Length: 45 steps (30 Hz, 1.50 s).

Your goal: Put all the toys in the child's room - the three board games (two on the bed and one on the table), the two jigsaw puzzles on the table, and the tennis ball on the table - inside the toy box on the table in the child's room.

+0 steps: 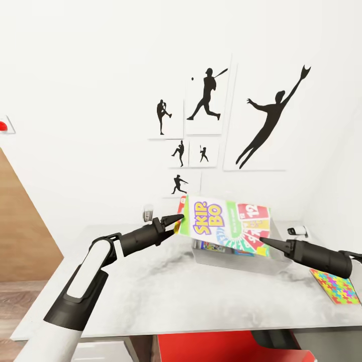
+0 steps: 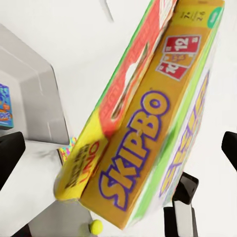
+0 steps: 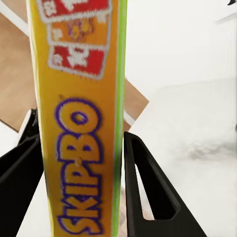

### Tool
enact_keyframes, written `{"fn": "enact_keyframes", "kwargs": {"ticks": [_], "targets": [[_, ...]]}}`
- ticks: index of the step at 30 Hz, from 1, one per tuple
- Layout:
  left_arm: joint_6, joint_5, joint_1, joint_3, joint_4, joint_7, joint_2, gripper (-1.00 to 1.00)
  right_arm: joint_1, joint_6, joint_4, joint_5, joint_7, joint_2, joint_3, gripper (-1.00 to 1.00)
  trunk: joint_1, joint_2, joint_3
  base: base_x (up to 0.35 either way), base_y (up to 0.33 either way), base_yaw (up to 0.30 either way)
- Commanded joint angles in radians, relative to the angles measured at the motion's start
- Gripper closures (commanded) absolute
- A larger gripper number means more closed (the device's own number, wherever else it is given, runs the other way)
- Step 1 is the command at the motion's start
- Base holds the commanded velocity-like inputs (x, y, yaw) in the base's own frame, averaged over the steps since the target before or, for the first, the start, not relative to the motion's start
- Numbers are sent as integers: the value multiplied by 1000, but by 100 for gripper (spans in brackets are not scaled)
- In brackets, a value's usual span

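My right claw (image 1: pixel 262 240) sits at the lower right corner of the flat green, yellow and red SKIP-BO game box (image 1: pixel 226 226), and my left claw (image 1: pixel 179 217) at its left edge, so I carry the box tilted above the pale grey rectangular toy box (image 1: pixel 236 260). That bin stands on the light grey marbled tabletop (image 1: pixel 151 286) and already has colourful flat boxes inside. A thin square jigsaw puzzle of many-coloured pieces (image 1: pixel 336 286) lies on the tabletop to the right of the bin, apart from it.

In the left wrist view the SKIP-BO box (image 2: pixel 148 123) runs between the dark fingers (image 2: pixel 10 153), which stand wide on either side of it; I cannot tell whether they press it. A small yellow-green ball (image 2: pixel 96 227) shows beyond the box.

In the right wrist view the black fingers (image 3: pixel 148 187) flank the box's (image 3: pixel 81 123) narrow edge, clenched on it as far as I can judge.

My worry is the hold: both contacts are at the edges of a tilted box. If one side lets go first, it could swing, catch the bin's rim, and slide onto the tabletop instead of dropping in. It could also land propped on the boxes inside.
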Motion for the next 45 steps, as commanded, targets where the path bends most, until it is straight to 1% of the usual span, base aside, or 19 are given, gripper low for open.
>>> {"fn": "enact_keyframes", "kwargs": {"ticks": [1,3,10,22,32,38,45], "targets": [[2,-1,-1,-1,-1,-3,1,-100,-2,4,0,0,-3,3,0,100,1,-2,-2,0,0,0],[2,-1,1,0,-7,-9,2,-100,-3,4,1,1,-27,8,0,100,1,-2,-2,0,0,0],[4,1,8,6,-38,-17,11,-100,-4,4,2,0,-58,13,0,100,1,-2,-2,0,0,0],[8,1,13,13,-50,-20,16,-100,-4,4,3,0,-65,11,-5,100,1,-2,-2,0,0,0],[8,1,14,12,-51,-19,15,-100,-2,4,1,1,-58,13,2,100,1,-2,-2,0,0,0],[7,0,13,9,-51,-15,14,-100,0,4,0,1,-56,13,25,100,1,-2,-2,0,0,0],[6,0,12,6,-47,-10,11,-100,1,4,-2,1,-55,13,43,100,1,-2,-2,0,0,0]]}}
